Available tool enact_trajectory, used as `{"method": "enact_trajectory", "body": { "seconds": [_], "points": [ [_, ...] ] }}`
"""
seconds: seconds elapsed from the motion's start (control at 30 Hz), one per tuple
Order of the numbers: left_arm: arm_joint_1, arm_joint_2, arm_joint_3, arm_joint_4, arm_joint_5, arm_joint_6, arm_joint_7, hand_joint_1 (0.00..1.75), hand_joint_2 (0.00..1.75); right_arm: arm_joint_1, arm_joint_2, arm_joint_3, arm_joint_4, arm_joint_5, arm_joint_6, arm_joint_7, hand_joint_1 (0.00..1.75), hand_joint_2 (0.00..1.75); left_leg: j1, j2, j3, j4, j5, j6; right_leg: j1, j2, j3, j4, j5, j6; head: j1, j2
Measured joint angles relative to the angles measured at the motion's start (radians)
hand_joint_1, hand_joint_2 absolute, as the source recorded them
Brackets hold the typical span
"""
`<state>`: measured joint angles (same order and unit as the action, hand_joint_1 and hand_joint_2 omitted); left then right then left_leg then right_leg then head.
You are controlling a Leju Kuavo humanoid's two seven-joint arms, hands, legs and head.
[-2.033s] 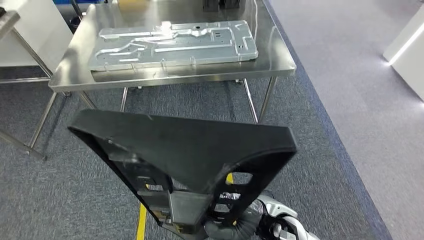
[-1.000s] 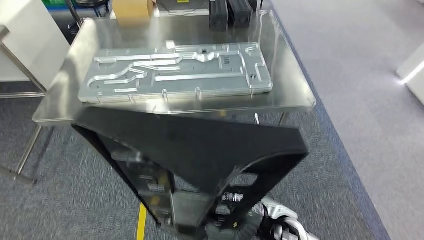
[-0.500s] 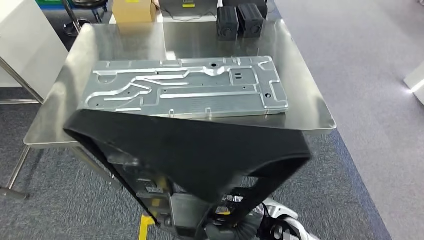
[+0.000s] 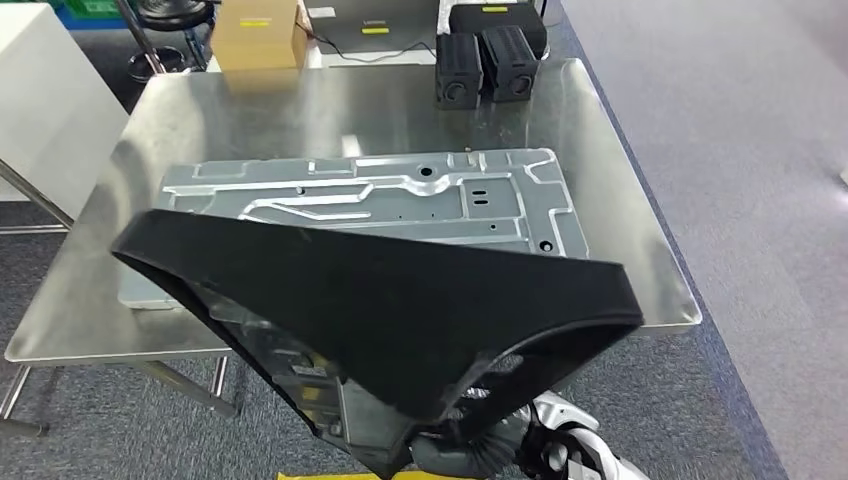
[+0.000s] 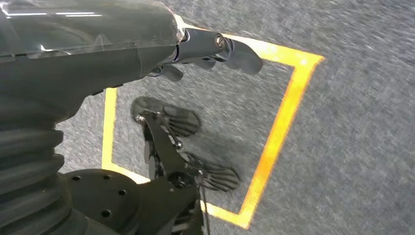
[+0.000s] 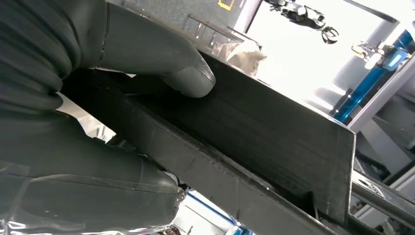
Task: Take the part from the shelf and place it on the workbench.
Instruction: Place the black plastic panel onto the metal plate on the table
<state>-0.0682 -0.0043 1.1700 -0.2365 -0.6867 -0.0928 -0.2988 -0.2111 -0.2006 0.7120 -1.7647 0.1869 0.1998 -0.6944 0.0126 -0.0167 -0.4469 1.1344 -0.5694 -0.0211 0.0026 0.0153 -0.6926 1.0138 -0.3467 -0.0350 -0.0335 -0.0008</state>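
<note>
1. Since two seconds ago the whole scene has shifted: the camera has advanced, and the bench [image 4: 640, 250] now lies close beneath the carried part [image 4: 400, 310].
2. Nearest, the right robot hand [image 6: 98, 98] is seen gripping the black part's lower rim, thumb pressed on it; the left robot hand [image 5: 215, 46] hangs empty, fingers loosely extended.
3. The part is judged stiff, bulky and awkward, best held by its ribbed frame.
4. Beyond lie a metal plate [image 4: 400, 205], black boxes [image 4: 485, 60] and a cardboard box [image 4: 255, 35]; yellow labels are unreadable.

A grey metal plate [image 4: 370, 215] lies flat on the table; two black boxes [image 4: 487, 62] stand at its far edge; a cardboard box [image 4: 257, 30] sits beyond; yellow floor tape [image 5: 274, 142] marks the carpet.
</note>
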Motion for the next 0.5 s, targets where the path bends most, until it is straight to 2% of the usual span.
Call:
{"method": "enact_trajectory", "body": {
  "seconds": [0.03, 0.1, 0.13, 0.17, 0.2, 0.27, 0.3, 0.33, 0.43, 0.5],
  "points": [
    [-0.001, 0.0, 0.0, 0.0, 0.0, 0.0, 0.0, 0.0, 1.75, 0.0, 0.001, 0.0, 0.0, 0.0, 0.0, 0.0, 1.66, 1.75, 0.0, 0.002, -0.042, 0.057, -0.019, -0.004, 0.0, -0.001, 0.013, -0.003, -0.011, -0.003, -0.001, 0.0],
    [0.0, 0.001, 0.001, 0.0, 0.0, 0.001, 0.0, 0.0, 1.75, -0.001, 0.001, 0.0, 0.0, 0.002, -0.002, 0.0, 1.66, 1.75, 0.0, 0.003, -0.116, 0.122, -0.1, -0.009, 0.001, 0.0, 0.037, -0.004, -0.033, -0.005, -0.001, 0.0],
    [0.002, 0.001, 0.001, 0.0, 0.0, 0.002, 0.001, 0.0, 1.75, -0.001, 0.001, 0.0, 0.0, 0.005, -0.006, 0.0, 1.66, 1.75, 0.001, 0.004, -0.138, 0.119, -0.127, -0.011, 0.001, 0.001, 0.051, -0.003, -0.045, -0.005, -0.001, 0.0],
    [0.003, 0.001, 0.002, 0.0, 0.0, 0.004, 0.001, 0.0, 1.75, -0.002, 0.001, -0.003, 0.0, 0.01, -0.014, 0.0, 1.66, 1.75, 0.001, 0.004, -0.149, 0.094, -0.125, -0.012, 0.001, 0.002, 0.066, -0.001, -0.056, -0.004, -0.001, 0.0],
    [0.004, 0.001, 0.003, 0.0, 0.0, 0.005, 0.001, 0.0, 1.75, -0.004, 0.001, -0.009, 0.0, 0.018, -0.027, 0.0, 1.66, 1.75, 0.002, 0.005, -0.152, 0.047, -0.085, -0.012, 0.001, 0.002, 0.08, 0.002, -0.068, -0.002, -0.001, 0.0],
    [0.006, 0.001, 0.007, 0.0, -0.001, 0.008, 0.001, 0.0, 1.75, -0.014, 0.001, -0.033, 0.0, 0.033, -0.063, 0.0, 1.66, 1.75, 0.001, 0.008, -0.151, -0.055, 0.042, -0.006, 0.001, 0.004, 0.099, 0.011, -0.089, 0.005, -0.001, 0.0],
    [0.007, 0.001, 0.009, 0.0, -0.002, 0.009, -0.001, 0.0, 1.75, -0.023, 0.001, -0.05, 0.0, 0.035, -0.08, 0.0, 1.66, 1.75, -0.001, 0.009, -0.151, -0.086, 0.09, 0.001, 0.002, 0.006, 0.102, 0.017, -0.098, 0.01, -0.001, 0.0],
    [0.008, 0.001, 0.011, 0.0, -0.004, 0.01, -0.004, 0.0, 1.75, -0.035, 0.0, -0.069, 0.0, 0.035, -0.092, 0.0, 1.66, 1.75, -0.002, 0.011, -0.153, -0.098, 0.114, 0.009, 0.003, 0.007, 0.101, 0.021, -0.104, 0.016, -0.001, 0.0],
    [0.006, 0.002, 0.015, 0.0, -0.011, 0.006, -0.012, 0.0, 1.75, -0.074, -0.004, -0.137, 0.0, 0.034, -0.101, 0.0, 1.66, 1.75, -0.003, 0.011, -0.149, -0.102, 0.125, 0.03, 0.002, 0.008, 0.098, 0.027, -0.116, 0.031, -0.001, 0.0],
    [0.004, 0.002, 0.016, 0.0, -0.018, -0.001, -0.017, 0.0, 1.75, -0.105, -0.006, -0.187, 0.005, 0.055, -0.101, 0.002, 1.66, 1.75, 0.0, 0.012, -0.145, -0.111, 0.128, 0.039, 0.001, 0.002, 0.07, 0.083, -0.15, 0.041, 0.002, 0.0]
  ]
}}
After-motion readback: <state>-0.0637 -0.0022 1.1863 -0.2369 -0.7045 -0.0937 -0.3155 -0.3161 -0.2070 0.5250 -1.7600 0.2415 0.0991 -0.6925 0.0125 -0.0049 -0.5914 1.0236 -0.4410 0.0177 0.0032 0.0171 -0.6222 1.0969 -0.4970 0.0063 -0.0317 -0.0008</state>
